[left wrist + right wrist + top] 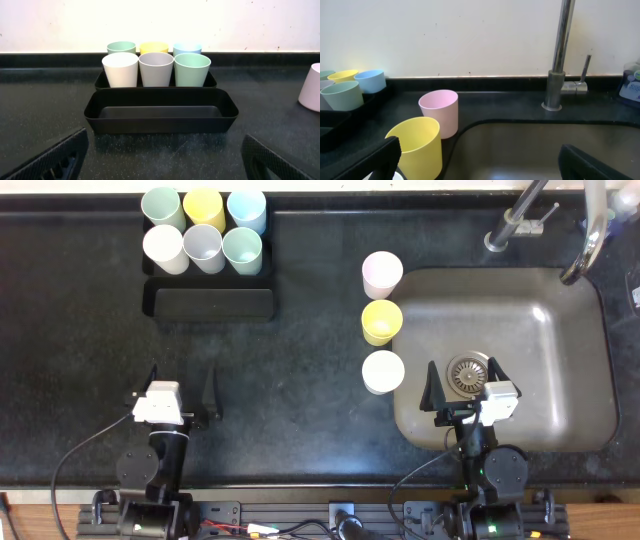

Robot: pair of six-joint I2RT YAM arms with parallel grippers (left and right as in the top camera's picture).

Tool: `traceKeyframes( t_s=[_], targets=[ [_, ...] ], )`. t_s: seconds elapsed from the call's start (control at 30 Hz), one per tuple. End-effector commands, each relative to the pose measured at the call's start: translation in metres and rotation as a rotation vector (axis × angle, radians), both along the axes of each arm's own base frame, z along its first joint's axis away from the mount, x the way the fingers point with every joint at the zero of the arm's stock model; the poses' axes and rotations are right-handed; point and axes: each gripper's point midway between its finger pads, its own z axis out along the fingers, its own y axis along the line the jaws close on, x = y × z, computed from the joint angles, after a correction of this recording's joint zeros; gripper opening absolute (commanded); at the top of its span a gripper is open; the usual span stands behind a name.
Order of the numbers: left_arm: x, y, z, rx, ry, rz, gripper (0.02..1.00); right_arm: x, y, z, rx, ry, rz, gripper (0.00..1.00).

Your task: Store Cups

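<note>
Top view: I see three loose cups standing upright in a row on the counter, just beside the sink's [550, 330] left rim. The pink cup [381, 273] is at the faucet [520, 215] end of the sink, the yellow cup [381, 321] is in the middle, and the white cup [382, 371] is at the end closest to the arm bases. They stand close together; I cannot tell whether they touch.

My right gripper [464, 385] hangs over the sink basin near the drain [467, 372], with its jaws spread wide and nothing between them. The white cup is just outside the sink rim, beside this claw and apart from it. On the right wrist view the yellow and pink cups stand ahead of the fingers on the counter side of the rim.

My left gripper [182, 392] is well to the sink's left over bare counter, also wide open and empty. Ahead of it lies an empty black tray [210, 304]. Just behind that, a second tray [212, 80] holds six cups [205, 247], far from the sink.
</note>
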Motion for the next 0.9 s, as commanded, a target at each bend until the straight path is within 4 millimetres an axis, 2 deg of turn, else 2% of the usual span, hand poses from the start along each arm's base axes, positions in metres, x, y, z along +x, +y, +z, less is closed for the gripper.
traceKeyframes(
  t_s=[0.03,0.13,0.2,0.3,0.37,0.5,0.63,0.73,0.8,0.9],
  targets=[
    [-0.001,-0.002,0.001,0.02,-0.008,-0.012,0.998,0.0,0.0,-0.003,0.004,-0.001,0.004,0.998],
    [-0.001,-0.002,0.001,0.011,-0.008,-0.014,0.998,0.0,0.0,-0.003,0.004,-0.001,0.004,0.996],
    [-0.001,-0.006,0.001,-0.065,-0.002,-0.031,0.998,0.0,0.0,-0.003,0.004,-0.001,0.004,0.998],
    [-0.004,-0.026,0.005,-0.321,0.023,-0.126,0.998,0.0,0.0,-0.003,0.004,-0.001,0.004,0.993],
    [-0.005,-0.031,0.01,-0.463,0.066,-0.145,0.998,0.0,0.0,-0.003,0.004,-0.001,0.004,0.996],
    [0.004,-0.043,0.038,-0.731,0.237,-0.191,0.998,0.0,0.0,-0.003,0.004,-0.001,0.004,0.998],
    [0.043,-0.051,0.056,-0.846,0.553,-0.169,0.998,0.0,0.0,-0.003,0.004,-0.001,0.004,0.998],
    [0.08,-0.053,0.07,-0.776,0.755,-0.112,0.998,0.0,0.0,-0.003,0.004,-0.001,0.004,0.998],
    [0.106,-0.066,0.082,-0.652,0.832,-0.144,0.998,0.0,0.0,-0.003,0.004,-0.001,0.004,0.998],
    [0.145,-0.105,0.094,-0.476,0.904,-0.206,0.998,0.0,0.0,-0.003,0.004,-0.001,0.004,0.993]
  ],
)
